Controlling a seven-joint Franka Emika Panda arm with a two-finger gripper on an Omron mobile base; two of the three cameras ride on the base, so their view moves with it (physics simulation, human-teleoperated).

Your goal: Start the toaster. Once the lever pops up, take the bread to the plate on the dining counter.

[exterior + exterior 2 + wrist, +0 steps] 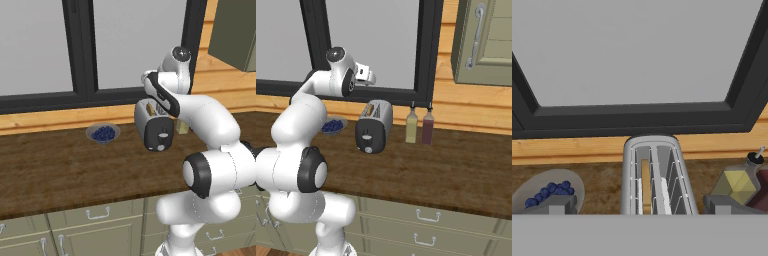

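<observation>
Silver toaster (pixel 654 175) sits at six o'clock below my pincer (pixel 637 206), its fingers spread apart, bread (pixel 645 180) in the left slot.

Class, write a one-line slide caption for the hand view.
Open jaws above the silver two-slot toaster holding a tan bread slice, grey bowl of blueberries beside it.

There is one toaster (pixel 375 126) with two slots, and one bread (pixel 645 184) slice stands in it. There is one bowl (pixel 102 133) of blueberries. Two bottles (pixel 419 126) stand side by side, one yellowish and one dark red. One window (pixel 371 45) is behind.
</observation>
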